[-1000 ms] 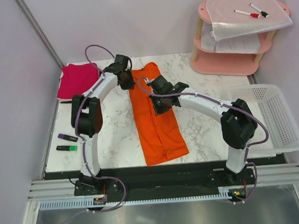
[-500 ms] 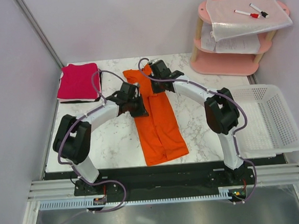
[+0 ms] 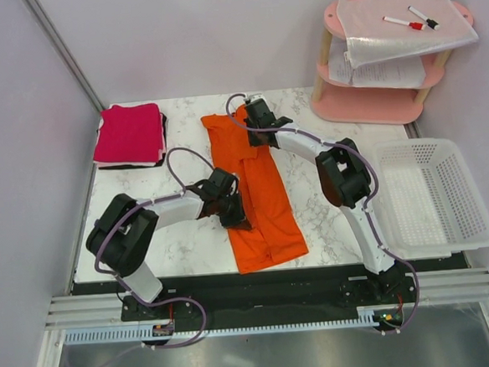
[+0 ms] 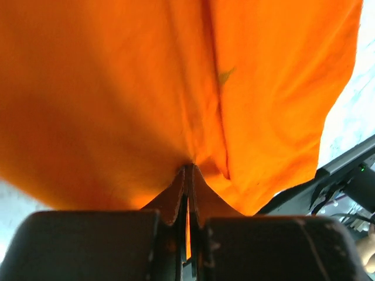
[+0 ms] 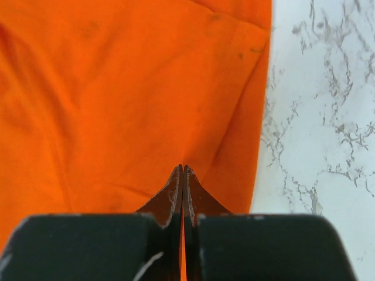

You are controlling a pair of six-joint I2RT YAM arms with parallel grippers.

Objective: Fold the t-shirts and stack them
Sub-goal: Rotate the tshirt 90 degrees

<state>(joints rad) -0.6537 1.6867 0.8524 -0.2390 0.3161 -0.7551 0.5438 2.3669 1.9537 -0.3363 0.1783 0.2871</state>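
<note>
Top external view has the orange cotton t-shirt (image 3: 258, 191) lying mid-desk as a long strip, left gripper (image 4: 188, 170) and right gripper (image 5: 183, 170) both smoothing it — crosswise folding and stacking onto the folded magenta t-shirt (image 3: 128, 133), far-left corner, likely remain.

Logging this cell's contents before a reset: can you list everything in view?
orange t-shirt: 1, orange, lengthwise mid-table
pink t-shirt: 1, pink, folded, far left corner
basket: 1, white, table's right edge
shelf: 1, pink, beyond far right corner
papers: several, white, on the shelf
markers: 2, white-bodied, on the papers
table: 1, white marble
left gripper: 1, black, shut on the orange t-shirt's near half
right gripper: 1, black, shut on its far end
</note>
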